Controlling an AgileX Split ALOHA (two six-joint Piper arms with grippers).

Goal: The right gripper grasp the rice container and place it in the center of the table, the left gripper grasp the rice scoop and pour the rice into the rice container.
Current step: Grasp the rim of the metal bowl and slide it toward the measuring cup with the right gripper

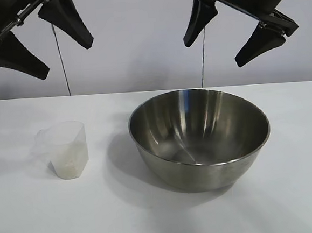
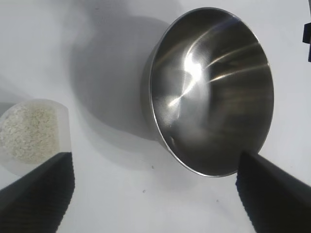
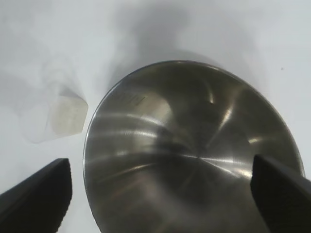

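On the table (image 1: 292,203), the bowl (image 1: 200,137) sits empty right of centre, untouched, with the scoop (image 1: 66,150) of rice (image 2: 26,130) well apart to its left. Above, the right gripper (image 1: 235,32) and left gripper (image 1: 39,42) hang spread wide, holding nothing. I judge step 1 not begun: the right gripper must descend onto the bowl's rim, nothing blocking it.

Bright, even light falls from above onto the table (image 1: 24,224), which glares almost to pure white around the rice container (image 1: 200,139). The container's steel interior carries streaked highlights, fanning out from its base in both wrist views. A soft grey shadow pools on the table to the left of the container and under it in the exterior view; the rice scoop (image 1: 65,149) throws only a faint one. In the wrist views the dark finger (image 2: 36,196) at the frame edge looks soft, while the container's rim stays fairly crisp.
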